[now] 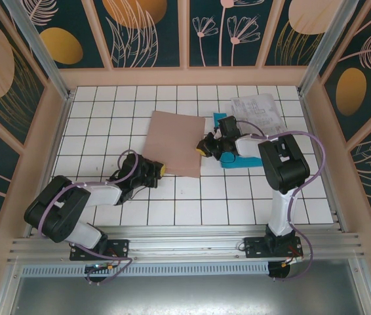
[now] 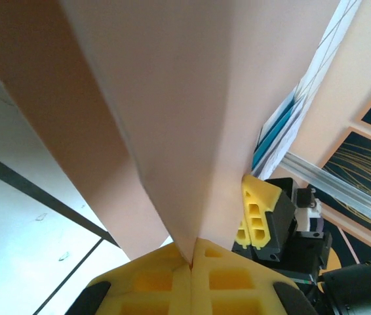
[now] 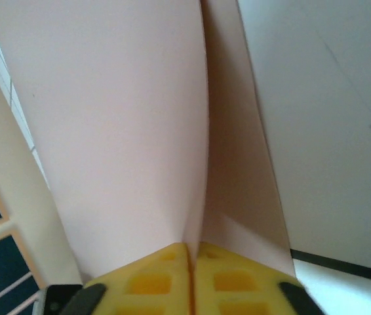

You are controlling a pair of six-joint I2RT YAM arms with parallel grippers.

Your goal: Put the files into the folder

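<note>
The pinkish-brown folder (image 1: 175,143) lies in the middle of the tiled table. My left gripper (image 1: 161,170) is at its near left corner, shut on the card; in the left wrist view the folder (image 2: 172,98) rises from between the closed yellow pads (image 2: 153,282). My right gripper (image 1: 200,147) is shut on the folder's right edge, and the folder (image 3: 120,131) runs up from its pressed pads (image 3: 238,279). The files lie to the right: a cyan sheet (image 1: 241,161) under the right arm and a white printed sheet (image 1: 257,111) behind it.
Raised beige walls (image 1: 67,105) and aluminium posts (image 1: 316,59) enclose the white tiled table (image 1: 192,203). A metal rail (image 1: 185,246) runs along the near edge by the arm bases. The right gripper's yellow pad (image 2: 257,210) sits across the folder from the left gripper.
</note>
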